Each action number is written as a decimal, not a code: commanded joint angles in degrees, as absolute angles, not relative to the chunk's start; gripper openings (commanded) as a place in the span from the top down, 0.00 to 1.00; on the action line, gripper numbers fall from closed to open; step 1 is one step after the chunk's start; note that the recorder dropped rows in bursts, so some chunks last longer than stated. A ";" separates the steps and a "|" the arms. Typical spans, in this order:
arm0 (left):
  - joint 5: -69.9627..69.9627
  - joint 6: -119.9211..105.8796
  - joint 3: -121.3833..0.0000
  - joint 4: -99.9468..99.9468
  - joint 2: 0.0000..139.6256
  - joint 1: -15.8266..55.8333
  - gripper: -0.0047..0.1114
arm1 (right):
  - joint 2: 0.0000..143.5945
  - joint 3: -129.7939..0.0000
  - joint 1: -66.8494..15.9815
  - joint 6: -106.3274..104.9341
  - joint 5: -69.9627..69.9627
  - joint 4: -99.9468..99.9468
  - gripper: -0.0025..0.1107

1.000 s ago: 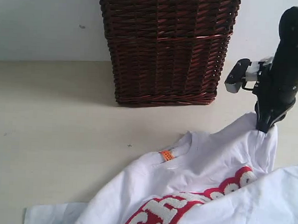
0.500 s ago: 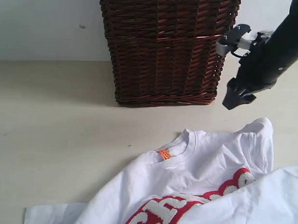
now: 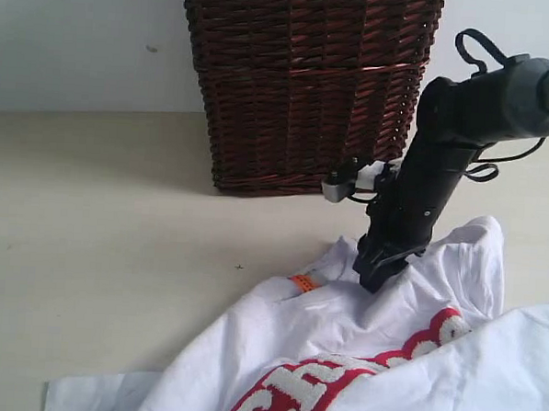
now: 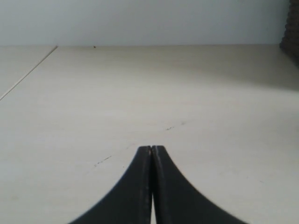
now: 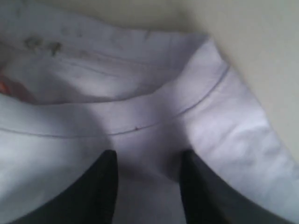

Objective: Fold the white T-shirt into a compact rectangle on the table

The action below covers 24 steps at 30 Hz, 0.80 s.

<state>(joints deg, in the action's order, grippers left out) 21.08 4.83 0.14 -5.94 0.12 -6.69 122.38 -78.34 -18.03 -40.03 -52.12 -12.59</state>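
Note:
The white T-shirt (image 3: 277,325) lies crumpled on the table (image 3: 98,233) at the front right, red-outlined letters (image 3: 311,382) facing up and the orange tag (image 3: 304,283) at the collar. My right gripper (image 3: 374,277) is pressed down on the fabric just right of the collar. In the right wrist view this gripper (image 5: 148,158) is open, its fingers (image 5: 105,182) straddling white cloth (image 5: 140,107) below the collar seam. My left gripper (image 4: 152,148) is shut and empty over the bare table (image 4: 140,84); it does not show in the exterior view.
A tall dark brown wicker basket (image 3: 304,87) stands at the back, close behind the right arm; its edge (image 4: 292,28) shows in the left wrist view. A pale wall rises behind the table. Bare tabletop (image 5: 243,28) lies beyond the collar.
My right gripper let go of the shirt's raised shoulder, lifted, swung left and came down open at the collar. The shoulder stayed heaped up; cloth by the collar has bunched.

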 commanded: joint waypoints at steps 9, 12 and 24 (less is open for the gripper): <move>20.70 4.75 0.00 -5.68 0.00 -6.87 0.96 | 124.40 -79.94 -30.69 -55.68 -48.11 -27.77 0.98; 20.70 4.75 0.00 -5.68 0.00 -6.87 0.96 | 123.02 -81.19 -34.49 -60.58 -47.45 -33.31 0.98; 20.70 4.75 0.00 -5.68 0.00 -6.87 0.96 | 119.59 -86.72 -42.60 -70.13 -25.55 -44.42 0.98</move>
<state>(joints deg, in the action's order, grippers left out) 21.08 4.83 0.14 -5.94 0.12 -6.69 120.27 -86.20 -42.36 -69.70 -30.78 -40.78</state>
